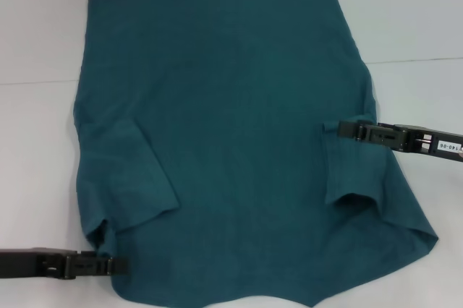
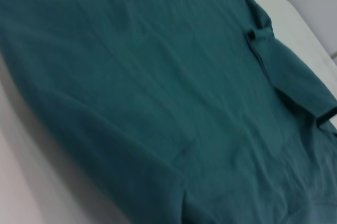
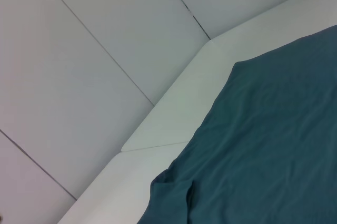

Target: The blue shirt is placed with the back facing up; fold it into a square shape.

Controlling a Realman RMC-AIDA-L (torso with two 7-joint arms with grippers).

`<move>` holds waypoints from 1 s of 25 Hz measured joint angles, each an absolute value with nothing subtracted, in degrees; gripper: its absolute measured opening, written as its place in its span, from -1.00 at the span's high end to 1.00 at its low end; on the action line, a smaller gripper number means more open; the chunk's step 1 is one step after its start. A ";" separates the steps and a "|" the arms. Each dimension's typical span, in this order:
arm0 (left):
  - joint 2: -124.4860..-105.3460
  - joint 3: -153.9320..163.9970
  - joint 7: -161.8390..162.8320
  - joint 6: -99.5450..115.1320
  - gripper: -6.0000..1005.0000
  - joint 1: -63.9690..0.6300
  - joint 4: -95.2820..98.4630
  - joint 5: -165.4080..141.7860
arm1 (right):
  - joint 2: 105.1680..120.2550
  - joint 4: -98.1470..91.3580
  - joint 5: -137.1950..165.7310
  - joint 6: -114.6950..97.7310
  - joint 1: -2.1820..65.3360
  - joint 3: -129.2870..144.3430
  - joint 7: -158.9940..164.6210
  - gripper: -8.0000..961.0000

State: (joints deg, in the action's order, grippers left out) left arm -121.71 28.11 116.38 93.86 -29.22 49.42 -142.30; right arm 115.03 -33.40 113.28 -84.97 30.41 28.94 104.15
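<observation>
We see the blue shirt spread mid-frame; left gripper lower left, right gripper at right, the left one's grip unclear, the right one open.

A white table with a seam; pale tiled floor beyond.

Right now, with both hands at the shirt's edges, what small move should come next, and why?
Probably close the right hand on the sleeve seam below it, then carry that side inward. The blue shirt lies spread out on the white table, both sleeves already lying inward, body not yet folded. The left hand sits at the near left corner, its grip unclear; the right gripper is open.
</observation>
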 joint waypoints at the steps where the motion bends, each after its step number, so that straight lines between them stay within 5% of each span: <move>1: -121.67 28.53 116.51 93.87 -0.79 -29.22 49.39 -142.35 | 115.03 -33.40 113.28 -84.95 30.40 28.93 104.15 -0.87; 25: -120.73 32.22 118.24 95.26 -0.78 -28.94 49.80 -142.73 | 114.85 -33.40 113.28 -84.86 30.24 27.91 104.23 -0.87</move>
State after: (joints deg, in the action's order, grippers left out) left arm -120.73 32.22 118.24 95.26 -28.94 49.80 -142.73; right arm 114.85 -33.40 113.28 -84.86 30.24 27.91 104.23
